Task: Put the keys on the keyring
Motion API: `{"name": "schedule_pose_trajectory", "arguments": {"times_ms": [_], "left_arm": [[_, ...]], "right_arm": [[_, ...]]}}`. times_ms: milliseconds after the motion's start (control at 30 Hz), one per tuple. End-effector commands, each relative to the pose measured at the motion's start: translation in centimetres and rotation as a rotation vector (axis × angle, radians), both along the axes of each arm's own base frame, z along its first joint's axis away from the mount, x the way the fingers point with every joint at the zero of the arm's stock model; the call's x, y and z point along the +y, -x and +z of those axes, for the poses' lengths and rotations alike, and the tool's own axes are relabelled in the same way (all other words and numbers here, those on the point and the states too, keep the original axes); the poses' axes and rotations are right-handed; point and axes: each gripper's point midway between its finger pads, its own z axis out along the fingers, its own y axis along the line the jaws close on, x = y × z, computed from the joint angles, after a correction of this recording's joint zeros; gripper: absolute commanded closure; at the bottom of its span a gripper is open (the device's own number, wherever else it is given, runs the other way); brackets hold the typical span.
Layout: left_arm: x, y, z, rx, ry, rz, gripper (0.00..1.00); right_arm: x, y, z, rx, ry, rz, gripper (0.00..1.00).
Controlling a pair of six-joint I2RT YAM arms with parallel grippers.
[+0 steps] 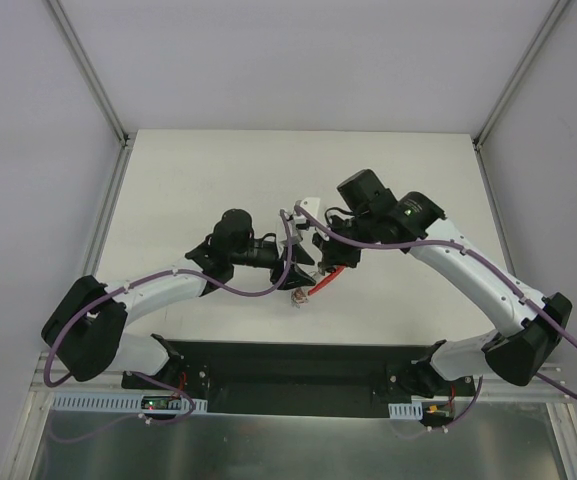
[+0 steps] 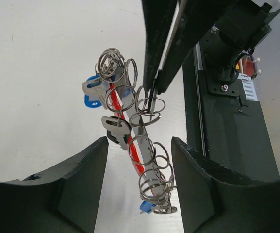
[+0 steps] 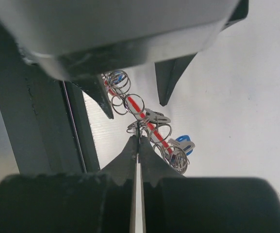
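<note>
keyring point(image 2: 130, 141) long axis runs from right hand point(image 3: 138, 140), clamped on one loop, into left hand point(image 2: 139, 155), spread apart.

The keyring point(image 2: 132, 127) is made up of thin, polished metal wire rings, glossy and mirror-bright, strung along a smooth, long red-and-silver bar. A blue-headed key point(image 2: 91, 98), at nine o'clock of the bunch, and a black-headed key point(image 2: 115, 131) are shown with dull silvery metal blades and plastic heads. The fingers point(image 2: 81, 184) of the left gripper point(image 2: 140, 141) are moulded in matt black plastic. The white tabletop point(image 2: 33, 73) is seen as smooth and matt.
</note>
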Motion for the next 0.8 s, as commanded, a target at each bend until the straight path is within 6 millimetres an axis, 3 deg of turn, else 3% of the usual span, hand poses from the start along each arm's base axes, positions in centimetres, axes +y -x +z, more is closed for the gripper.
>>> {"name": "schedule_pose_trajectory", "arguments": {"times_ms": [0,467,767], "left_arm": [[0.0,0.0,2.5,-0.091,0.077,-0.018,0.46],[1.3,3.1,4.8,-0.15,0.126,-0.186,0.5],[0.9,2.7,4.7,-0.135,0.11,-0.19,0.57]], "right_arm": [[1.1,0.6,2.6,-0.05,-0.056,0.059,0.99],[1.4,1.8,4.0,-0.076,-0.071,0.089,0.99],[1.6,2.0,4.5,-0.083,-0.076,0.094,0.99]]}}
